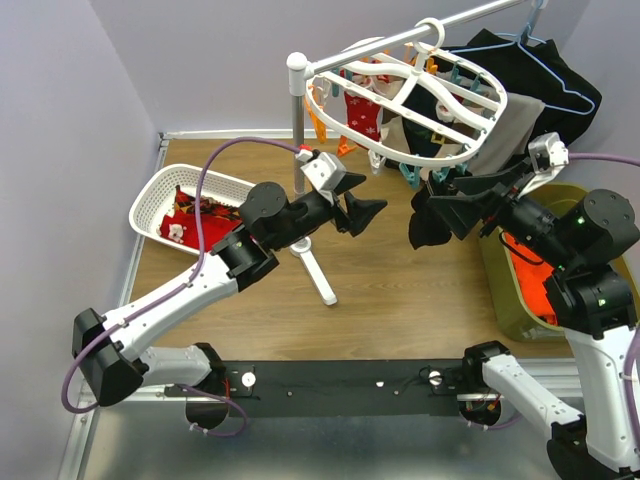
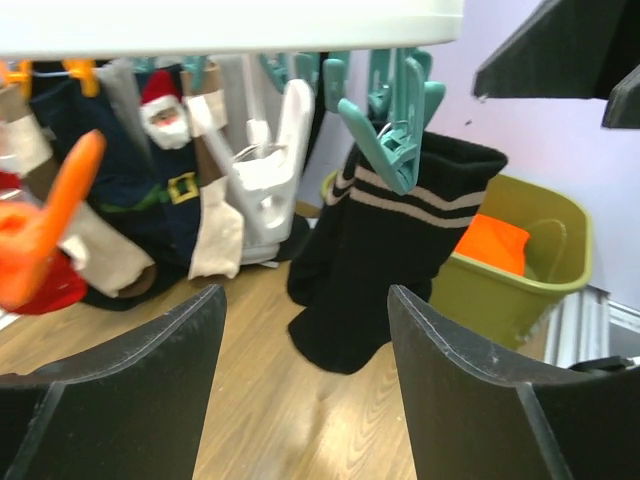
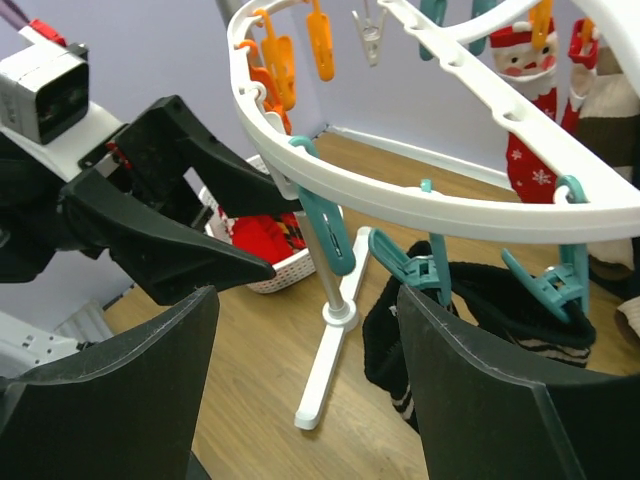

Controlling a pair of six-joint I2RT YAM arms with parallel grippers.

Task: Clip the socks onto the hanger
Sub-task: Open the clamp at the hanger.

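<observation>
Socks were split between two places: several hung from clips on the hanger [image 1: 331,108], among them a Santa-patterned pair [image 2: 168,140] and a black striped sock [image 2: 400,250] pinched at its cuff by a teal clip [image 2: 392,150] under the hanger's near rim. More red socks [image 1: 188,216] lay in the white basket [image 1: 147,204] on the bench [image 1: 400,300], lower than the hanger and off to its left-arm side. The hanger hung tilted from a rail on a white stand [image 1: 297,110], so its clips dangled free where both arms could reach them from below. Just under the hanger's rim the left jaws stood wide open and held nothing, their fingers [image 2: 130,400] aimed at the black striped sock. The right jaws were equally wide open and empty, fingers [image 3: 500,400] pointing at the same sock from its opposite side, also beneath the hanger. The two faced each other with that sock between them, near it but, as far as the wrist views showed, touching it nowhere. I judged this stance to be the approach to a grasp: sock hanging from its clip, both jaws open and not yet holding it. An olive bin [image 2: 500,290] holding orange cloth [image 2: 497,240] sat below the hanger on its right-arm side, and a black garment [image 1: 520,65] hung behind the hanger; neither belonged to the job. Closing the jaws on the black striped sock seemed the likely next move.
</observation>
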